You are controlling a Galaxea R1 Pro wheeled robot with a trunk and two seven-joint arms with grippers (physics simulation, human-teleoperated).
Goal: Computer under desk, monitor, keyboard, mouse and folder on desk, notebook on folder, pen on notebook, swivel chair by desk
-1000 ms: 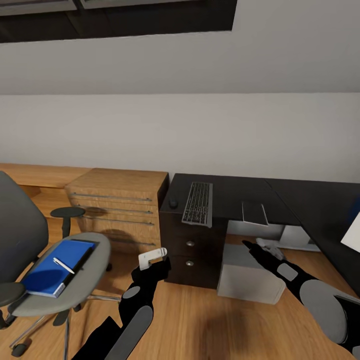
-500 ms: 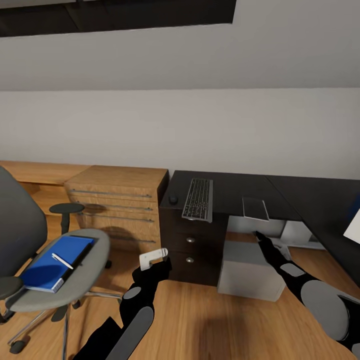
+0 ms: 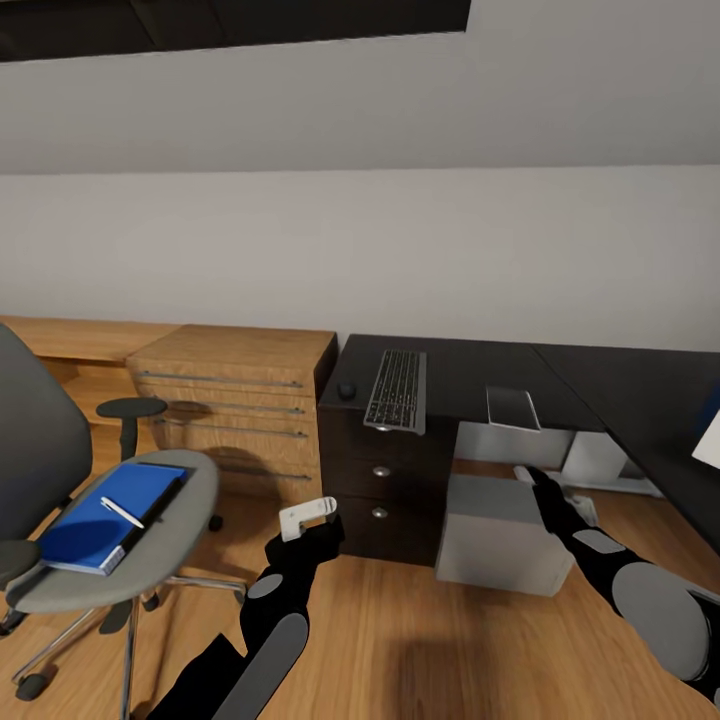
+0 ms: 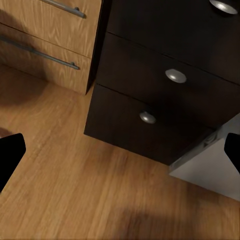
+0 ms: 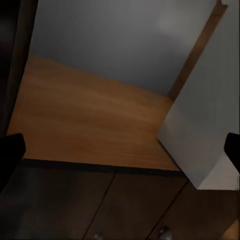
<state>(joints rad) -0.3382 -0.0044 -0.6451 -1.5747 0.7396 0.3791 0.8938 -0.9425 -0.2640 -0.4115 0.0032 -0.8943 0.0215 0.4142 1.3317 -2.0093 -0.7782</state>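
Over on the left side of the head view, the grey swivel chair (image 3: pixel 120 540) sat on the wood floor (image 3: pixel 400 640) with the blue folder/notebook stack (image 3: pixel 105 512) lying on its seat, and the pen (image 3: pixel 123 512) lay on top of the blue cover. I honestly couldn't separate folder from notebook at that size, it just read as one blue slab with a dark edge. Behind the chair stood a light wooden drawer unit (image 3: pixel 240 400) against the wall. Just right of that was the dark bench (image 3: pixel 470 375), its drawer block touching the wooden unit's side. The mouse (image 3: pixel 347 391) was on the bench near its left corner, the keyboard (image 3: pixel 397 390) lay just beside it, running front to back, and a flat grey slab (image 3: pixel 512 408) sat further right near the front edge, well apart from the keyboard. The pale grey computer (image 3: pixel 495 535) stood on the floor beside the drawer block, roughly under the bench opening. The left gripper (image 3: pixel 305 517) hung low in front of the drawers, jaws spread wide with nothing in them; its wrist camera saw the dark drawers (image 4: pixel 165 90) between the finger edges. The right gripper (image 3: pixel 552 492) reached toward the computer, jaws also wide apart and empty.
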